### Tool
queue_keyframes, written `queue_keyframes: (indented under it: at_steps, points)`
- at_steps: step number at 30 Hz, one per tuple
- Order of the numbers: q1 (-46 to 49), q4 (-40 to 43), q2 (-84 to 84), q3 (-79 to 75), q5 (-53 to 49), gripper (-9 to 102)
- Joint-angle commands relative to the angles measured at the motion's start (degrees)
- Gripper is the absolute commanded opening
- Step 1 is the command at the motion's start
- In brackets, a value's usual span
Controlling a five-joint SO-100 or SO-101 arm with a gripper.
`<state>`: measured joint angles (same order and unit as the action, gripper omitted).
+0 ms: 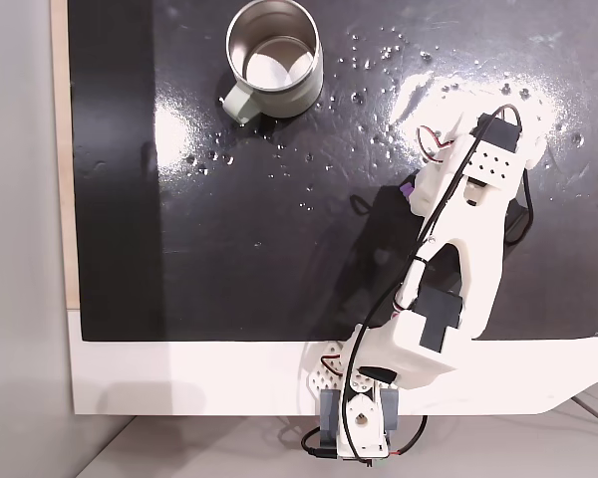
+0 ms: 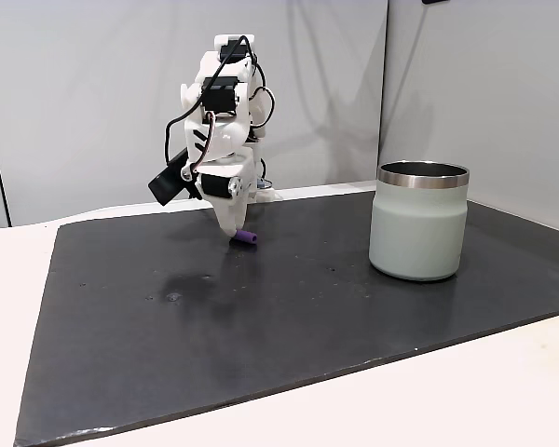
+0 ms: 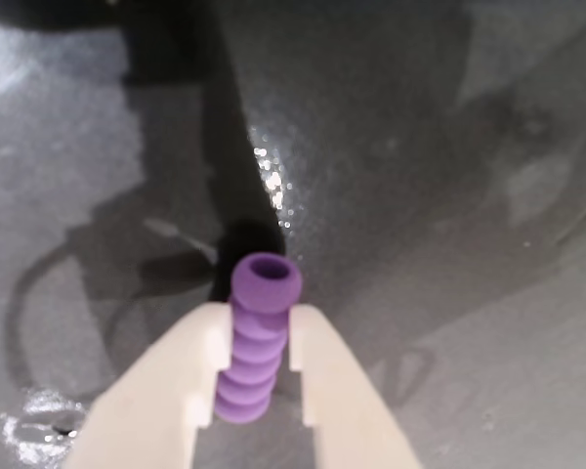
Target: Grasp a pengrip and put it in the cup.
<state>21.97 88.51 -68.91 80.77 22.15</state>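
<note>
Fingers (image 3: 257, 366) pinching the pengrip (image 3: 259, 337) snug, lifting stage now; next needing a carry over to the cup (image 2: 419, 221), far right.

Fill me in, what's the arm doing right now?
The arm's end effector is shut on the purple pengrip, low over the black mat. In a fixed view the pengrip looks barely off the mat, if at all. The steel cup stands apart across the mat with nothing visible inside, so the drop-off is not yet done.
</note>
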Motion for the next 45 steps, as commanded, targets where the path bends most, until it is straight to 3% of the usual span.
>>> queue_keyframes:
  at_steps: [1,14,25,33,45]
  points:
    - [-0.53,0.70,-4.83,-2.29,0.18,0]
    - [-4.48,1.67,-18.02,-2.55,0.53,0]
    - [-21.62,5.62,-30.85,-12.13,-0.62,0]
    - [-27.69,3.43,-26.72,-21.01,-3.60,0]
    - [-30.23,-0.35,-6.94,-44.82,-4.13,0]
